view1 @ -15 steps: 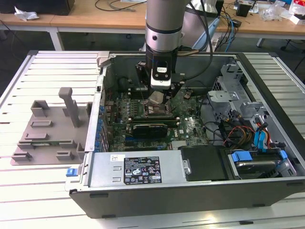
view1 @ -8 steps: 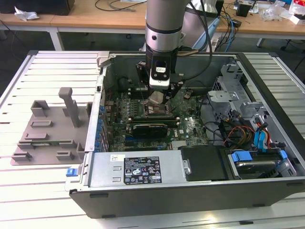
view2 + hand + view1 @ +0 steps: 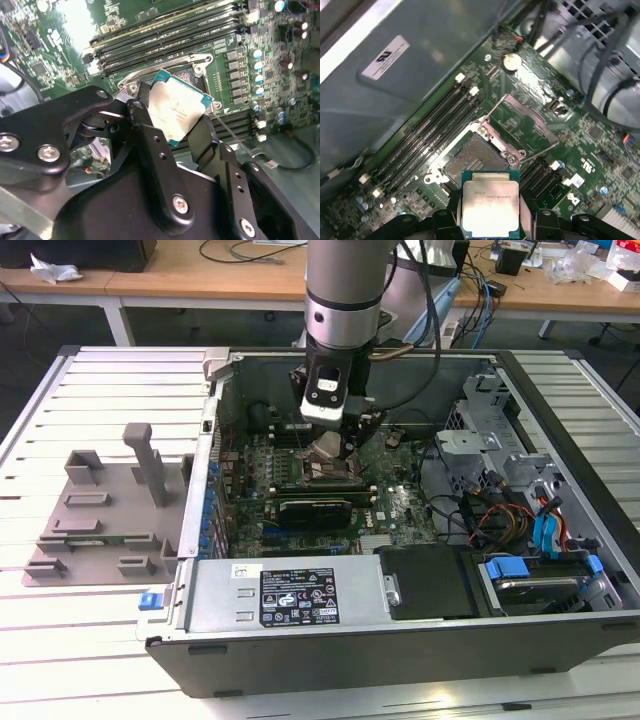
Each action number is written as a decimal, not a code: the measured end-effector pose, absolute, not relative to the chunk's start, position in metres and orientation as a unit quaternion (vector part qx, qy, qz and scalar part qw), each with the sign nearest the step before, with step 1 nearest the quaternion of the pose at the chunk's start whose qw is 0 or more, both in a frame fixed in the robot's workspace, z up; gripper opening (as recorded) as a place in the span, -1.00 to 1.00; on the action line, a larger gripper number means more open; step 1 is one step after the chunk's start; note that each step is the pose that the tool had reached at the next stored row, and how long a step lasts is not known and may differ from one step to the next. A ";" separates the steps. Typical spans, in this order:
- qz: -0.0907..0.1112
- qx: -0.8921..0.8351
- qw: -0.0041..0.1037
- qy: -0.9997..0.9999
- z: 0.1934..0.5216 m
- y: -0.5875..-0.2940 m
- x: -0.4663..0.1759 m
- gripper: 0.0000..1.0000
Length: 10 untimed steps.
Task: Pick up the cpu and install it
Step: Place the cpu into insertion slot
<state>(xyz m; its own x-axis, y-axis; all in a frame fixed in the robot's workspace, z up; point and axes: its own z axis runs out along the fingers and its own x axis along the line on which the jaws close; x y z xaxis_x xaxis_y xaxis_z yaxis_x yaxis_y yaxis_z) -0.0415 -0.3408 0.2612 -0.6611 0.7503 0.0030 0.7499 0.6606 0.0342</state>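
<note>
My gripper (image 3: 338,445) hangs inside the open computer case, just above the motherboard (image 3: 395,505). It is shut on the cpu (image 3: 176,110), a small square chip with a silvery top plate and a blue-green rim, held by two opposite edges between black fingers (image 3: 150,135). In the first wrist view the cpu (image 3: 490,202) hovers a little above and beside the open socket (image 3: 476,162), whose metal frame and lever are raised. The chip is tilted slightly and does not touch the socket.
Black memory slots (image 3: 427,135) run beside the socket. A long black card (image 3: 315,508) lies near the front of the board. Cables (image 3: 505,515) and drive bays fill the case's right part in the exterior view. A grey fixture (image 3: 105,515) sits outside on the exterior view's left.
</note>
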 end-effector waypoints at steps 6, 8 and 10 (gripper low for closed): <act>0.016 0.490 0.007 0.872 0.261 -0.341 -0.041 0.09; 0.016 0.508 0.007 0.861 0.261 -0.341 -0.041 0.09; 0.015 0.546 0.008 0.838 0.261 -0.341 -0.041 0.09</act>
